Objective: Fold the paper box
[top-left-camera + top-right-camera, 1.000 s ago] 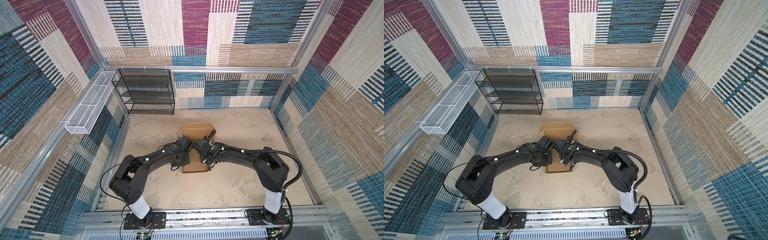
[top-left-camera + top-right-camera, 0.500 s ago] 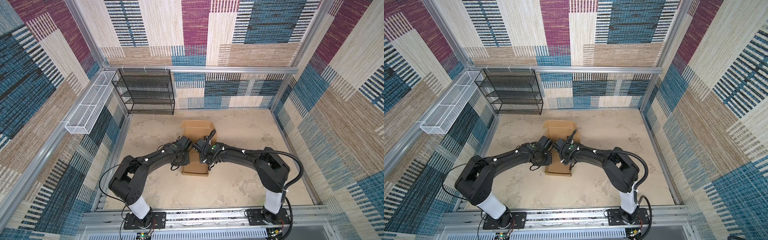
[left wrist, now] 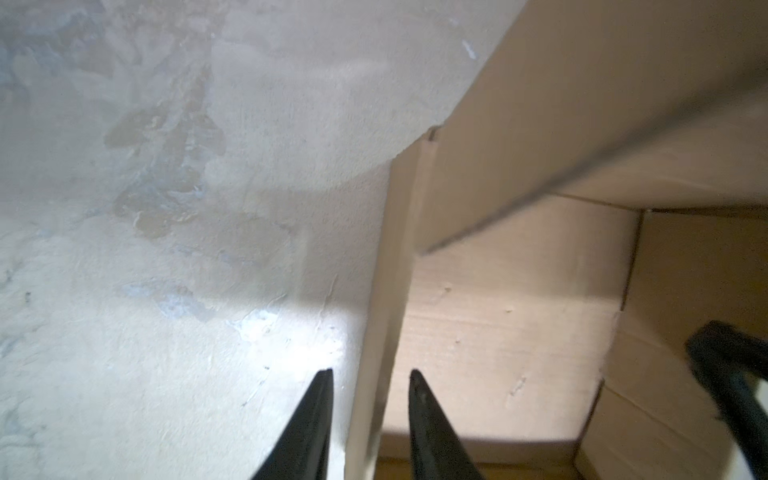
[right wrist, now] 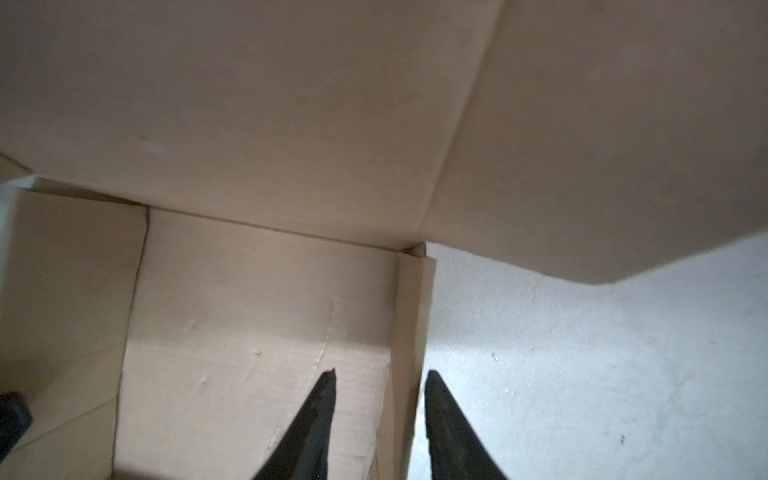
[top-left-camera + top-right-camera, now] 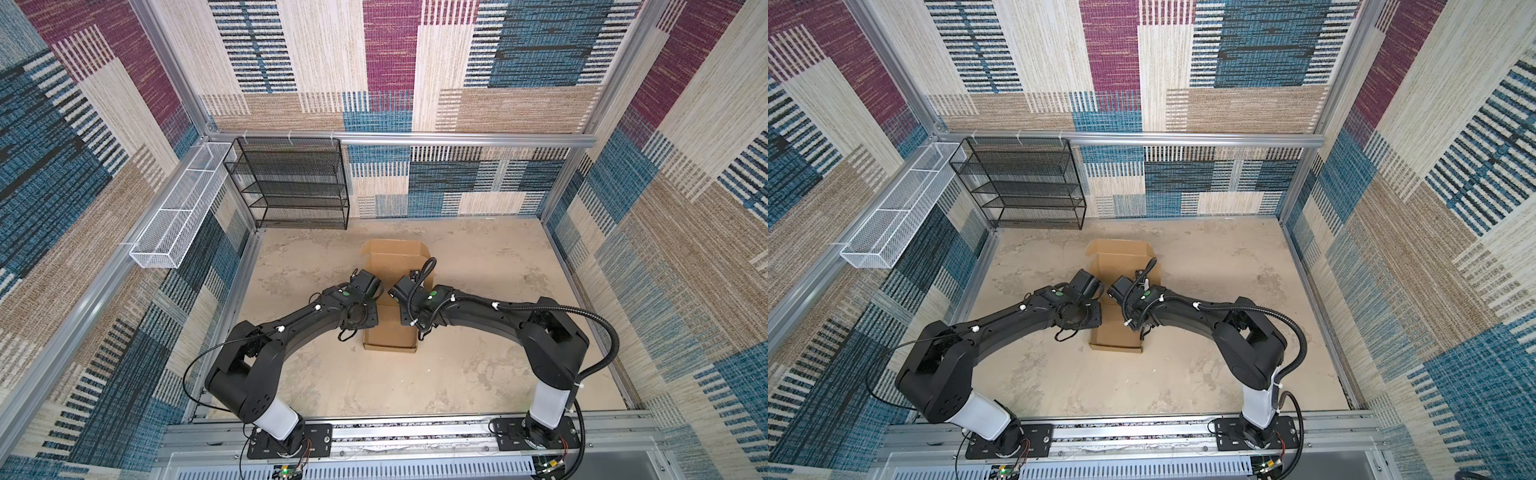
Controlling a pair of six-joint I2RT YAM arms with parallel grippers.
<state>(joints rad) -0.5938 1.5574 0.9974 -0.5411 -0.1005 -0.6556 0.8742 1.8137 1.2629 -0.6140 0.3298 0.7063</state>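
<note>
Left pincer [image 3: 370,374] and right pincer [image 4: 380,374] (both parted, unclamped) straddle walls of paper box [image 5: 390,330].

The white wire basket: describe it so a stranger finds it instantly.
Find the black mesh shelf rack in the back left corner. The long white wire basket hangs beside it on the left wall's rail. Unlike the rack, it is white and off the floor.

Both top views look down from high; wrist views sit close above the paper box [image 3: 498,332].
</note>
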